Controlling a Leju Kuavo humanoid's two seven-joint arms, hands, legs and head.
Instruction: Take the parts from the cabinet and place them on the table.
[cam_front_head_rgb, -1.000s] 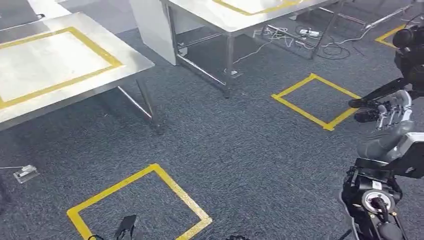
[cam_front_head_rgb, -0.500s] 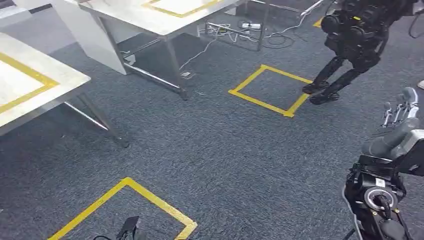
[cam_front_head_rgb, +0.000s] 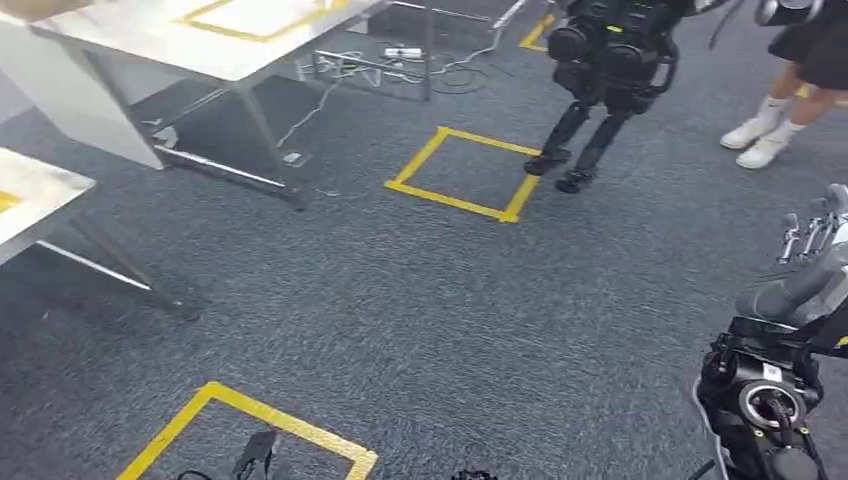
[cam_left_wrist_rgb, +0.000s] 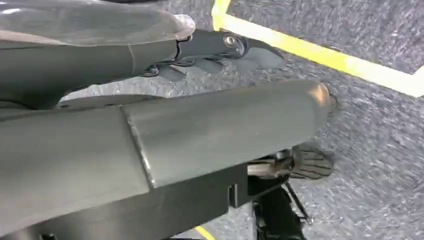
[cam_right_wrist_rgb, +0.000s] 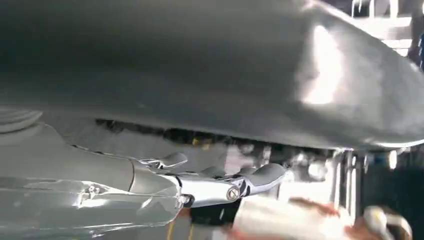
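1. At the right edge of the head view, the right hand (cam_front_head_rgb: 815, 232) is up, fingers apart w/ nothing in them.
2. Left hand (cam_left_wrist_rgb: 220, 47) hangs over the grey carpet (cam_front_head_rgb: 420, 300) in the left wrist view; fingers stretched out, holding nothing.
3. Parts and cabinet: can't tell where they are.
4. Two steel tables: one (cam_front_head_rgb: 200, 45) at top left w/ yellow tape on it, another one's corner (cam_front_head_rgb: 30, 200) at the left edge.
5. Yellow tape squares on the carpet: one (cam_front_head_rgb: 462, 170) near the top, one (cam_front_head_rgb: 250, 430) at the bottom.
6. Another dark robot (cam_front_head_rgb: 605, 70) stands just beside the top square. A person's legs in white shoes (cam_front_head_rgb: 765, 140) are near it.
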